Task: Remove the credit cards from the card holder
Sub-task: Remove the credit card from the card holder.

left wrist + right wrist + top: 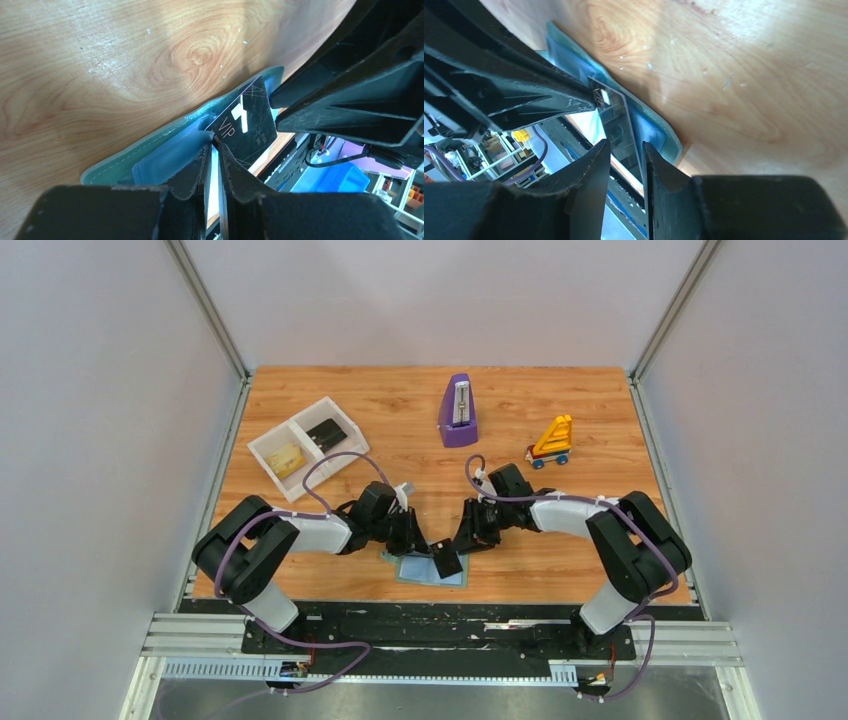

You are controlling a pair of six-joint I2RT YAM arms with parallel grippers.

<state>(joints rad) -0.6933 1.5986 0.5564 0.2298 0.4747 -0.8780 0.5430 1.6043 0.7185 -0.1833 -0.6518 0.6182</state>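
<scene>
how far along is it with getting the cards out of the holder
Done: a yellowish card and a dark card lie in the white tray. In hand: the left gripper pinches a black VIP card at the card holder; the right gripper stands open next to it. Left: likely that card goes to the tray.

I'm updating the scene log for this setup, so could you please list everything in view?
black card: one, black, rising from the card holder
card holder: one, pale teal, lying open at the table's near edge
yellowish card: one, in the tray's left compartment
dark card: one, in the tray's right compartment
tray: one, white, far left
metronome: one, purple, far centre
toy vehicle: one, yellow and orange, far right
table: one, wood
left gripper: one, black, shut on the black card
right gripper: one, black, open, fingers either side of that card
</scene>
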